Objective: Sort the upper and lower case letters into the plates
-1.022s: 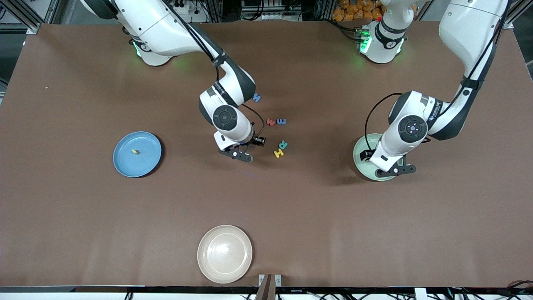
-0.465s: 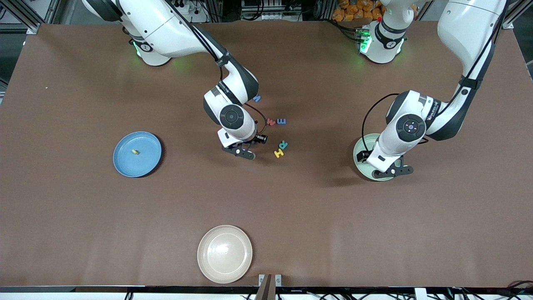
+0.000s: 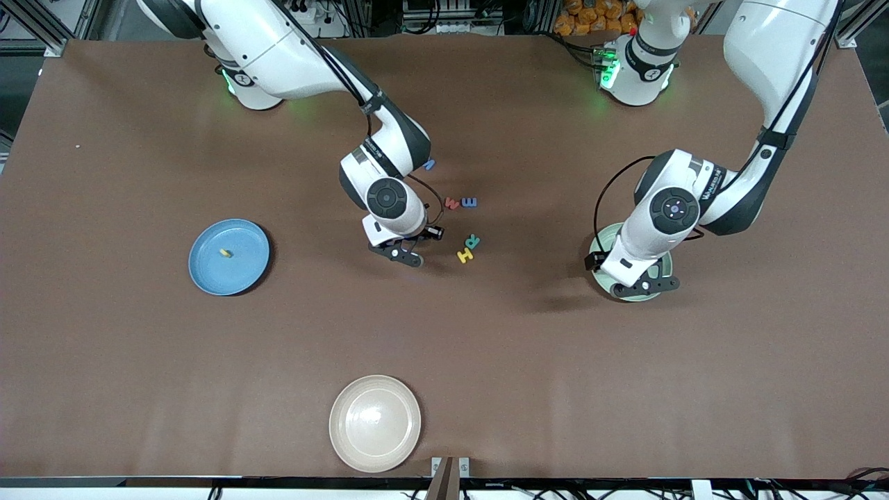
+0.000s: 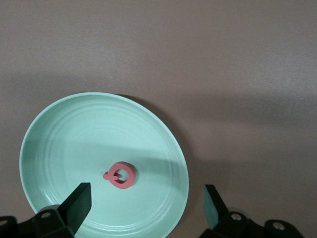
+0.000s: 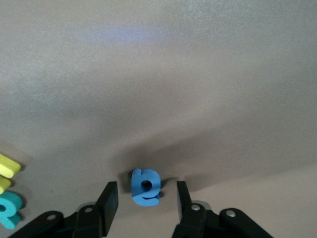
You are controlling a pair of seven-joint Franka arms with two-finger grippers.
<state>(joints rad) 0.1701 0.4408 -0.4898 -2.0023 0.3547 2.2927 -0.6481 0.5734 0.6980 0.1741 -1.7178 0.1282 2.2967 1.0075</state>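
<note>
Right hand (image 5: 143, 198) descended astride upright letter (image 5: 145, 187).

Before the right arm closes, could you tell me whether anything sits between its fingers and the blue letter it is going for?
Nothing visible does. The right gripper is open with the blue letter lying on the table between its fingers, with a clear gap at each side. The yellow letter and teal letter lie well aside.

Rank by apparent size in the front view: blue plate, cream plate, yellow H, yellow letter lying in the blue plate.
1. Cream plate, though it lies nearest the camera.
2. Blue plate.
3. Yellow H.
4. Yellow letter in the blue plate.
</note>
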